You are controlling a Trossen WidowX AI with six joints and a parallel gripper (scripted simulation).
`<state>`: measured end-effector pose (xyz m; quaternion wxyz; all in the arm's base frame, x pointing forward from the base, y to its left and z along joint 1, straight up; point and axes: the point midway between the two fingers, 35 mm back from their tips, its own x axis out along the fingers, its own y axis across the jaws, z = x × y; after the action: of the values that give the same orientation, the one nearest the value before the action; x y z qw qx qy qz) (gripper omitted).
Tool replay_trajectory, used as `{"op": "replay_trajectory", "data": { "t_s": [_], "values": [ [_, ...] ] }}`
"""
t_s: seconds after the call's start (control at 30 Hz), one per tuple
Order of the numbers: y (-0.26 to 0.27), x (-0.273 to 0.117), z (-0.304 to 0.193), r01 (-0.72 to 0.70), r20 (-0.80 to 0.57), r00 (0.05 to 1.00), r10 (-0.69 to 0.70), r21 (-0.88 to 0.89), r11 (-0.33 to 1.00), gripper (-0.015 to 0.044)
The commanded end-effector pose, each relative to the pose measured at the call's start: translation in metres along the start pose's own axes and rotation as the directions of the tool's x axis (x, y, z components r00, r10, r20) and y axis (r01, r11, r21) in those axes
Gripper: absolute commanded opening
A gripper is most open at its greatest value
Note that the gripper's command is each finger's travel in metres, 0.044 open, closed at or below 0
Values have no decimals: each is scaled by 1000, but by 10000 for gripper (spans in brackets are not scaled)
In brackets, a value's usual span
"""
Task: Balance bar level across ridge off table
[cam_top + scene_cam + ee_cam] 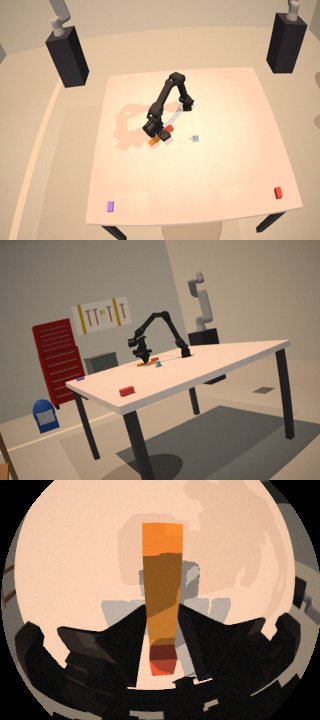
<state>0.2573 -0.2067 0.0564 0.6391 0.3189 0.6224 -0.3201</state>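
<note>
The orange bar [151,141] [140,364] [163,540] has a red block [169,128] [154,359] [163,666] at one end. It lies low at the table, left of the ridge in the top view; whether it touches the table cannot be told. My gripper [158,137] [146,362] [161,607] points down and is shut on the bar between its plain end and the red block, with a finger on each side. The small light blue ridge [195,138] [157,364] stands apart from the bar; I do not see it in the wrist view.
On the table [180,175] [196,364], a purple block [110,206] [80,379] lies near the front left corner and a separate red block [278,192] [126,391] near the front right corner in the top view. My arm's base [187,106] [185,352] stands behind the ridge.
</note>
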Motion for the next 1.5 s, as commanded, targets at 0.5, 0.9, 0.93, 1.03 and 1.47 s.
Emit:
{"op": "replay_trajectory", "data": {
  "t_s": [0.5,0.9,0.93,1.03,1.47],
  "values": [
    [1,-50,5,-1,11,1000,1,-2,1000,0],
    [0,-81,2,1,10,1000,-1,-3,1000,0],
    [0,-83,2,1,10,1000,-1,-3,1000,0],
    [0,-89,1,1,9,1000,-1,-3,1000,0],
    [41,-90,-19,-2,7,1000,3,-197,980,0]
  ]
}}
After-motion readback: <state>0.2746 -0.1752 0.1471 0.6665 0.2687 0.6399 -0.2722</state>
